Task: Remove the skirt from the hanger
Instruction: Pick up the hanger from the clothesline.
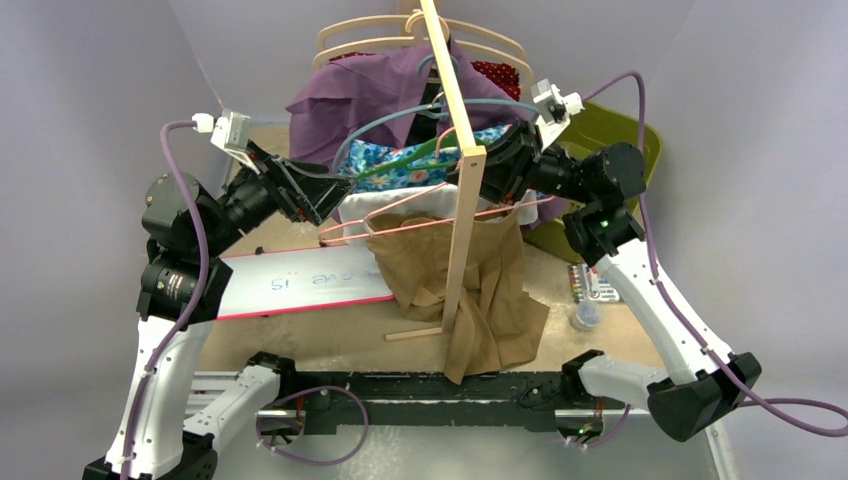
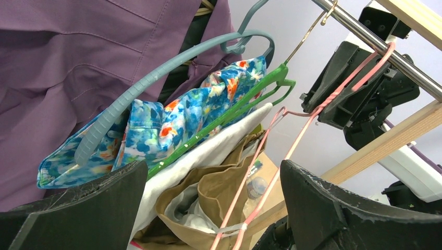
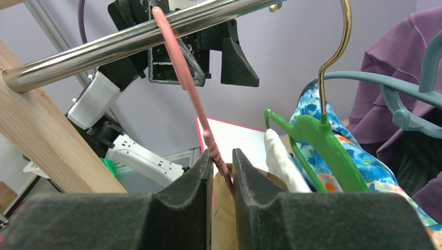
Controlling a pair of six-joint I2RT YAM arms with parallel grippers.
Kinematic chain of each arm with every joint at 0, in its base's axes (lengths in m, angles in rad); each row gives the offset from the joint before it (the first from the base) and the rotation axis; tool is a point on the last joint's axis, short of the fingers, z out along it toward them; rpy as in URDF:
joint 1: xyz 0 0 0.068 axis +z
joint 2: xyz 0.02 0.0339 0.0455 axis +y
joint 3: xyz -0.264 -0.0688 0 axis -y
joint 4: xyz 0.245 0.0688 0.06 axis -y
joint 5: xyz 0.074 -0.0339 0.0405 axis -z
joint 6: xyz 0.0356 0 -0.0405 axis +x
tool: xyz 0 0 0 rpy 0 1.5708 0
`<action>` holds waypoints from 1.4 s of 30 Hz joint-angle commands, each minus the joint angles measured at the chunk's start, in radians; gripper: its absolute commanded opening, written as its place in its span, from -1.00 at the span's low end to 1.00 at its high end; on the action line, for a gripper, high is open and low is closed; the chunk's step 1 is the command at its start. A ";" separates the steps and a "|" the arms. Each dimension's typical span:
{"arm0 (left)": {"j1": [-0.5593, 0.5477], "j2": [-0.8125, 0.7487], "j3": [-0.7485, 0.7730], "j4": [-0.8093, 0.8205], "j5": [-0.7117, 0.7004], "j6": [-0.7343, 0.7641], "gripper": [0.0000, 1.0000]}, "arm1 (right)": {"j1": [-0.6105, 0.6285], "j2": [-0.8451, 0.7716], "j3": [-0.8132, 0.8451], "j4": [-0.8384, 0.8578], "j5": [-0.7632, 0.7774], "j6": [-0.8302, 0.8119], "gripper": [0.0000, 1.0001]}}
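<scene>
The tan skirt hangs from the pink wire hanger, and its lower folds lie on the table around the foot of the wooden rack. The hanger's hook sits over the metal rail. The right hand is clenched on the hanger's twisted neck below the hook. The left hand is spread wide, grasping nothing, and faces the skirt near the green hanger and floral garment

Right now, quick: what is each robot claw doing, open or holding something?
Left gripper: open, holding nothing.
Right gripper: shut on the pink hanger.
</scene>
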 commanded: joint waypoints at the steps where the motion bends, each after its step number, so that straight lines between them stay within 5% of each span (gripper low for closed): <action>1: 0.000 -0.006 0.020 0.026 0.006 0.010 0.97 | 0.003 -0.025 0.003 0.047 0.027 -0.015 -0.67; 7: 0.000 -0.004 0.024 0.041 0.004 -0.003 0.97 | 0.003 -0.048 -0.018 0.140 0.034 0.109 -1.00; 16: 0.000 -0.005 0.025 0.042 0.001 -0.005 0.97 | -0.003 -0.067 -0.005 0.168 0.080 0.260 -1.00; 29: 0.000 -0.008 0.028 0.043 -0.002 -0.003 0.98 | -0.130 -0.077 -0.086 0.445 0.149 0.618 -1.00; 42: 0.000 -0.006 0.014 0.053 -0.003 -0.013 0.98 | -0.162 -0.029 -0.032 0.547 0.145 0.769 -1.00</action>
